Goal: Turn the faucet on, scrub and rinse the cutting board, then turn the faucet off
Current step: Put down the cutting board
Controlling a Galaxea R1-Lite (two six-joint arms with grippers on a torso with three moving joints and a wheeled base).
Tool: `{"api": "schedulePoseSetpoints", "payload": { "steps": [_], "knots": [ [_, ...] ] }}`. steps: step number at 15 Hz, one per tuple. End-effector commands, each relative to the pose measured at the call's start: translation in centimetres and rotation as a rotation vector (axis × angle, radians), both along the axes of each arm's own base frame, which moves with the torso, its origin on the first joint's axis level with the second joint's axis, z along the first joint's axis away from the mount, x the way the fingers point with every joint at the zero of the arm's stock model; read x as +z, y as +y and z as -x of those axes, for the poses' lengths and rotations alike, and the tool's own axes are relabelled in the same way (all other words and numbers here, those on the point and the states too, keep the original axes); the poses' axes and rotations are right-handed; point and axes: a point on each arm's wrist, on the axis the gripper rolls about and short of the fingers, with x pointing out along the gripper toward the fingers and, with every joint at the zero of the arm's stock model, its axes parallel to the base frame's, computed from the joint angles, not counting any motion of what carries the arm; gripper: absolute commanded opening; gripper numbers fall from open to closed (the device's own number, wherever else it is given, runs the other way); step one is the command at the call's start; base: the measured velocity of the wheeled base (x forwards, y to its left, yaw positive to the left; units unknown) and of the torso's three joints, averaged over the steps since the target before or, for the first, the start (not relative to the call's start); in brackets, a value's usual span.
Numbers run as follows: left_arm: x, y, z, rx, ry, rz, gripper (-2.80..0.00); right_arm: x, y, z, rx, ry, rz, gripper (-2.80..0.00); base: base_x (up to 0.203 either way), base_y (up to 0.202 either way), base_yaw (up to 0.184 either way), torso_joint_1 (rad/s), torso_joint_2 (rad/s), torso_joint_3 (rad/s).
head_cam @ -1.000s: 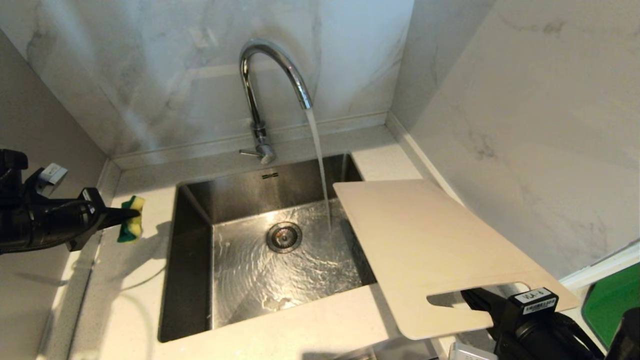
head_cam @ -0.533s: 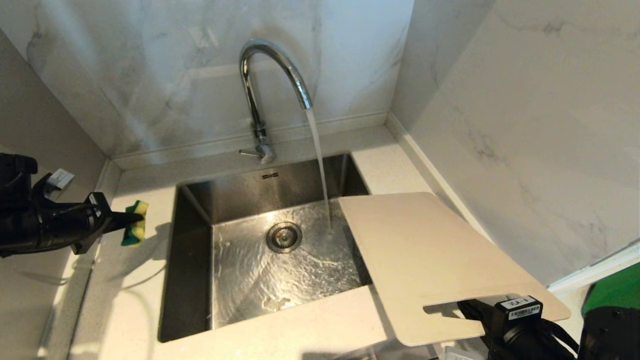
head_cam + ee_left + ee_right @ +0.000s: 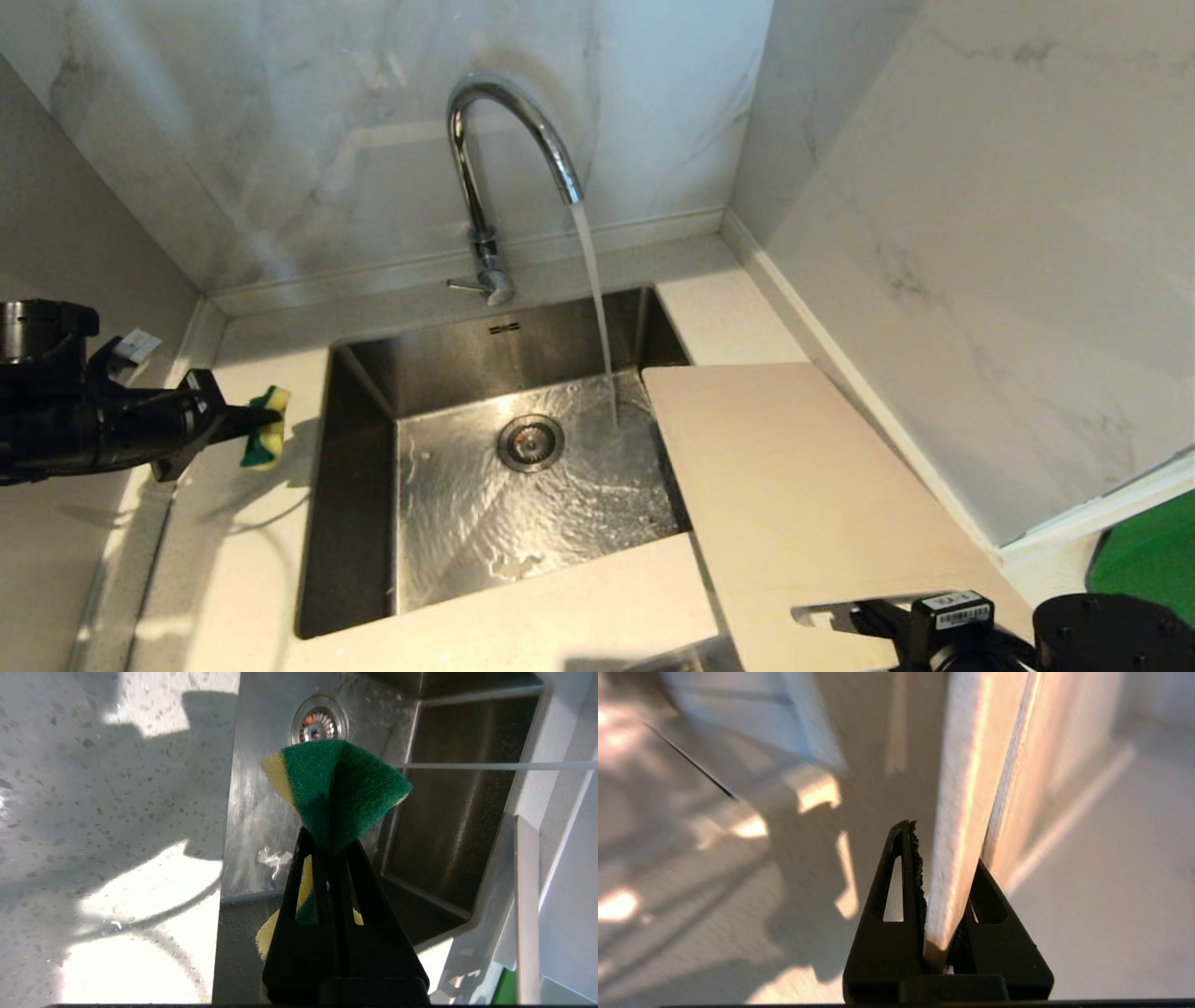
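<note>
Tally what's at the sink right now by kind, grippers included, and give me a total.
Faucets: 1, the faucet, running
Cutting boards: 1, the cutting board, held by the right gripper above the counter right of the sink
Sponges: 1, the sponge
Sinks: 1
Grippers: 2, the left gripper and the right gripper
Total: 6

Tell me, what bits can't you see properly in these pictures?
- Right gripper: the head view's bottom edge cuts it off.
- Cutting board: its handle end runs off the head view's bottom; in the right wrist view only its thin blurred edge shows.
- Sponge: the left gripper hides its middle in the left wrist view.
- Faucet: the marking below it on the sink wall is too small to read.
</note>
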Motion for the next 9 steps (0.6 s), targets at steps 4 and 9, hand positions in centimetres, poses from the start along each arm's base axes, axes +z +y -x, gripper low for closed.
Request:
{"api": "schedulePoseSetpoints", "payload": {
  "steps": [4, 9],
  "knots": [
    [-1.4, 0.0, -1.4, -0.007, 0.004, 0.019, -2.8, -2.0, 1.2, -2.3, 0.071, 0.124, 0.015, -2.8, 0.0, 0.0, 0.0, 0.0, 0.0, 0.0],
    [-2.0, -0.9, -3.1, -0.037, -0.018, 0.019, -2.8, -3.9, 0.8, -2.4, 0.07, 0.254, 0.041, -2.8, 0.0, 0.0, 0.0, 0.0, 0.0, 0.0]
  ]
}}
